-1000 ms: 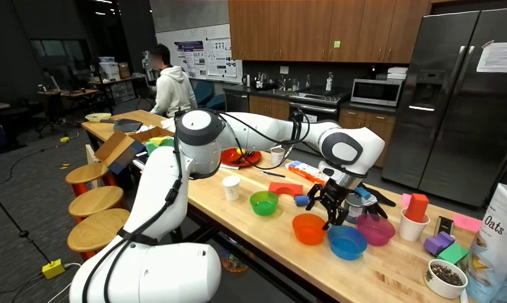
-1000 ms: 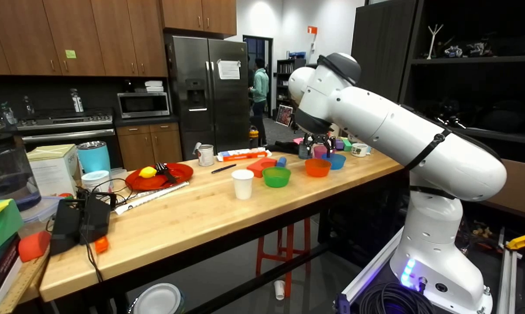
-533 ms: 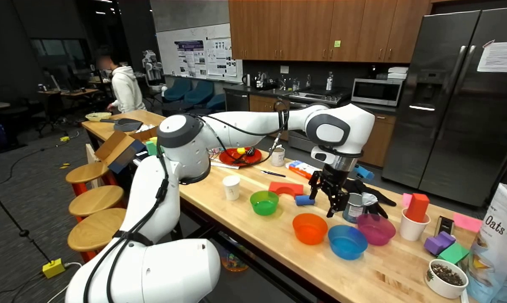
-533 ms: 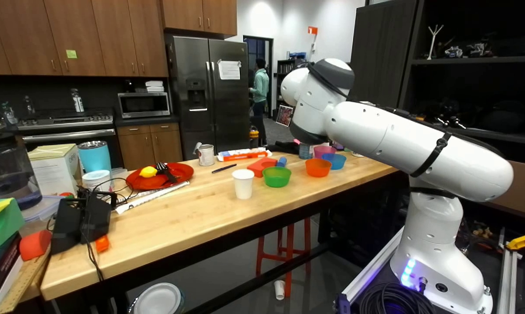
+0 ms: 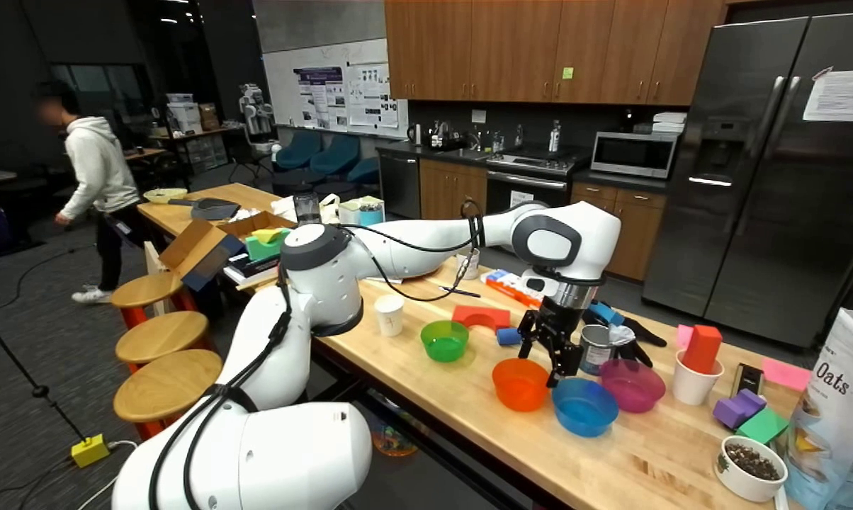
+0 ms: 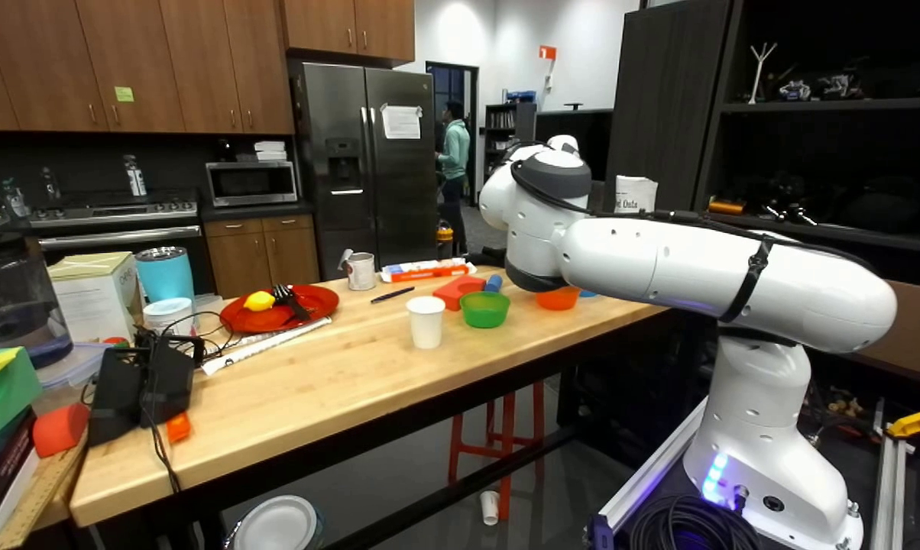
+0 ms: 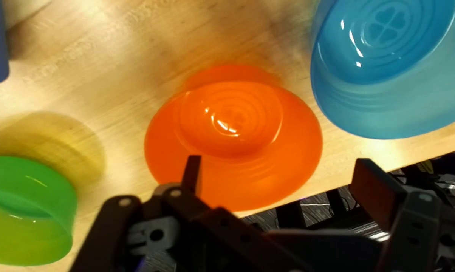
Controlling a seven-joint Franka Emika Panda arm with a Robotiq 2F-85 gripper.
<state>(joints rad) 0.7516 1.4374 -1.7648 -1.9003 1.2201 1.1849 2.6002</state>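
Gripper (image 7: 281,172), black, jaws spread wide, hangs near round, ring-moulded orange bowl (image 7: 233,141) on grained wooden table (image 7: 118,49). From that bowl, wrist view: translucent blue bowl (image 7: 388,81) sits at two o'clock, green bowl (image 7: 27,215) at eight.

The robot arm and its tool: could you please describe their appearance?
The robot arm is white and rounded, with dark grey joint bands, black cables and straps, a silver wrist collar and blue lights on its base. The tool is mostly black, with two jointed fingers and pale bolt heads.
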